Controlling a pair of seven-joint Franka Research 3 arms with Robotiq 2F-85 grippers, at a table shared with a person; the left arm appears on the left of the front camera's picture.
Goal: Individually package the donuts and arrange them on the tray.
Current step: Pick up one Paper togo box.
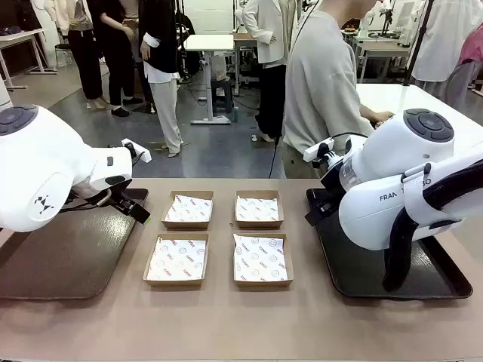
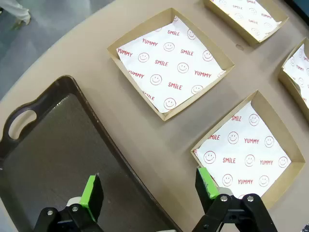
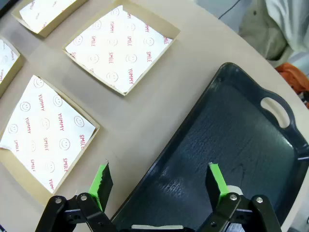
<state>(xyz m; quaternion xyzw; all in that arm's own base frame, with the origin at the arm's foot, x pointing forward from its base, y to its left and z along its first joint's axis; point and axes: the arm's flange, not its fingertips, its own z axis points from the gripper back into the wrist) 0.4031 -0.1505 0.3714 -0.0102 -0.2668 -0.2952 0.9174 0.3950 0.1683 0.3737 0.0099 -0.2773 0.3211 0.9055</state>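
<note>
No donuts are in view. Several paper-lined cardboard boxes [image 1: 188,209] lie in the middle of the table, all empty. A brown tray [image 1: 68,256] lies at the left and a dark tray [image 1: 355,275] at the right, both bare. My left gripper [image 1: 136,207] hangs open over the brown tray's inner edge [image 2: 53,145], with nothing between its green pads [image 2: 91,191]; two boxes [image 2: 170,63] lie just beyond it. My right gripper [image 3: 159,179] stands open over the dark tray's inner edge [image 3: 231,140], also holding nothing, with boxes [image 3: 118,46] nearby.
A person in a grey top [image 1: 324,83] stands at the far side, one hand [image 1: 379,117] on a white table behind my right arm [image 1: 400,188]. Other people stand farther back. Bare tabletop [image 1: 226,324] runs along the near edge.
</note>
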